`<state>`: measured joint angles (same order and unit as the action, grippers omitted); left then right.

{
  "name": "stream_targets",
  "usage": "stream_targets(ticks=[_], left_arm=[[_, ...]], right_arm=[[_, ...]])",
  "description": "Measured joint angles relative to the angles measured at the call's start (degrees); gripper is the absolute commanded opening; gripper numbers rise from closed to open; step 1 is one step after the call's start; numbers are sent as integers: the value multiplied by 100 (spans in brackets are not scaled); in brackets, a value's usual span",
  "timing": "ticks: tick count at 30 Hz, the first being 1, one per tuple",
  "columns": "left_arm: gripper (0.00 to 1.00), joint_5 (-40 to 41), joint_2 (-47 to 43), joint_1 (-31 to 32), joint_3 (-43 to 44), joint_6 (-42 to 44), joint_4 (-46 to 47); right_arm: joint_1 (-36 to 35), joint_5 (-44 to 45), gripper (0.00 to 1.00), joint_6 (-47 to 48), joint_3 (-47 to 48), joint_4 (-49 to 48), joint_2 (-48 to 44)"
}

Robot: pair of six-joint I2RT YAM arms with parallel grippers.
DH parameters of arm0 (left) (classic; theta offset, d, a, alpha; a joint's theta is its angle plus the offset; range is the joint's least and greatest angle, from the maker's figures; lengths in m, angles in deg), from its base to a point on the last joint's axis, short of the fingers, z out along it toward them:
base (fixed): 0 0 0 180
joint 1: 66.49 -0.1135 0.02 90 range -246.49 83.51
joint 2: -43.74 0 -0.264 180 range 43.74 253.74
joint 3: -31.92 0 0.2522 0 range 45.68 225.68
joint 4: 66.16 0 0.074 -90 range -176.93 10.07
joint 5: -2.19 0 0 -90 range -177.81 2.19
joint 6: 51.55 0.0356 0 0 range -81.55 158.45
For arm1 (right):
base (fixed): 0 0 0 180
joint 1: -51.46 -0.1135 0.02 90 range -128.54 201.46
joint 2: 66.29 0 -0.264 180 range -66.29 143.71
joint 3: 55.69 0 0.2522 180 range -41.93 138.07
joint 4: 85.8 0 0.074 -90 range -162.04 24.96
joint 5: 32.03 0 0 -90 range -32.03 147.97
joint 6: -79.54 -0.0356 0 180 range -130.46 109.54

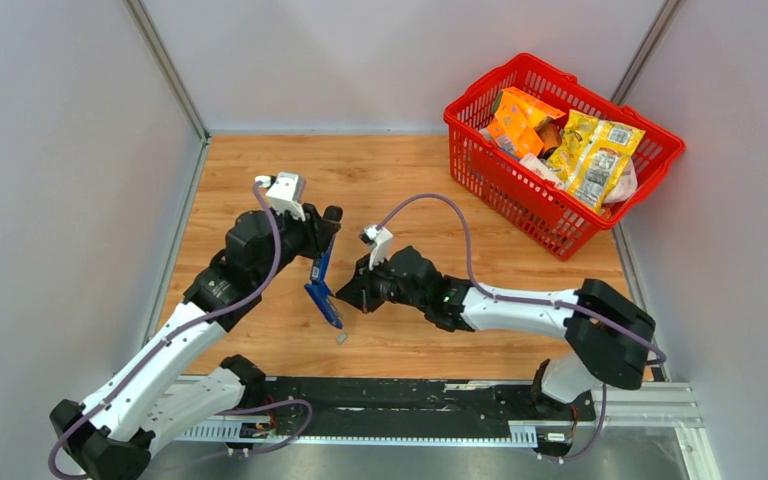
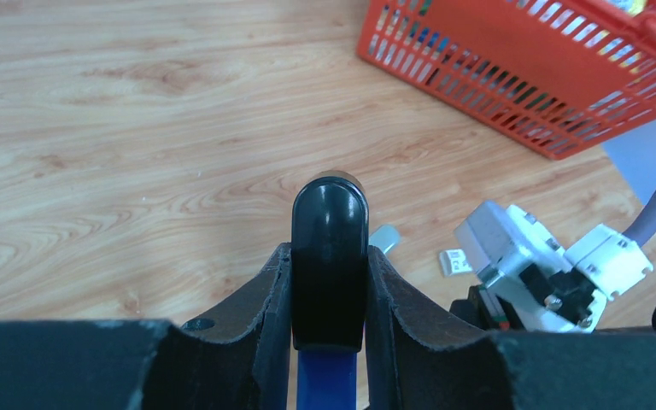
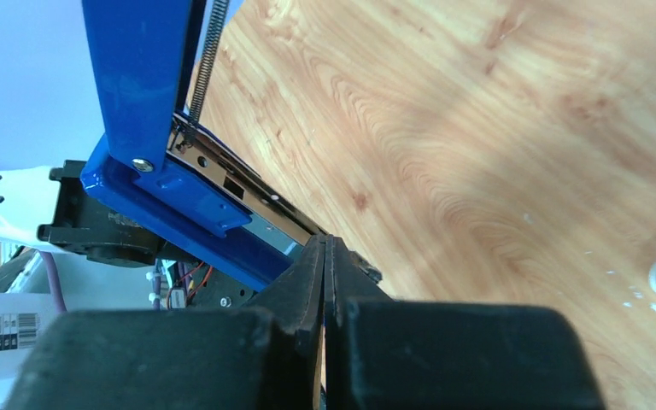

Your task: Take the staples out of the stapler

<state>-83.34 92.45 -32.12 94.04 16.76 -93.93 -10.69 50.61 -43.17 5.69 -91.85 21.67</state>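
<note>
Blue and hinged wide open, the stapler [image 1: 322, 290] is held above the wooden table [image 1: 410, 180], clamped at its black end by the left gripper [image 1: 325, 232]. The right gripper [image 3: 326, 256] is seen with its fingers pressed together, their tips set against the stapler's bared metal channel; whether anything is pinched between them cannot be told. A tiny silvery strip of staples [image 1: 341, 339] is seen lying on the table just below the stapler's lower tip. A red basket [image 1: 510, 185] of packets is set well apart, far right.

Blue stapler [image 1: 322, 290] open, tilted; sm. grey staples [image 1: 341, 339] by tip.
</note>
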Motion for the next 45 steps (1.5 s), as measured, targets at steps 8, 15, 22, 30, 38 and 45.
stream_targets(ticks=[8,15,22,30,38,45], left_arm=[[0,-61,-376,0,284,2,-184],[0,-55,-409,0,393,11,-297],[0,-166,-417,-7,553,-70,-232],[0,-551,-448,-7,555,-192,-208],[0,-1388,-507,-7,549,-393,-238],[0,-2258,-787,-7,461,-450,-240]], right_arm=[[7,704,0,531,0,828,-964],[7,1224,0,826,-13,1401,-1526],[7,1375,0,870,-225,1681,-1707],[7,1491,0,946,-254,1735,-1683],[105,1668,0,1292,142,1897,-1405],[286,1421,0,1569,380,1871,-1392]])
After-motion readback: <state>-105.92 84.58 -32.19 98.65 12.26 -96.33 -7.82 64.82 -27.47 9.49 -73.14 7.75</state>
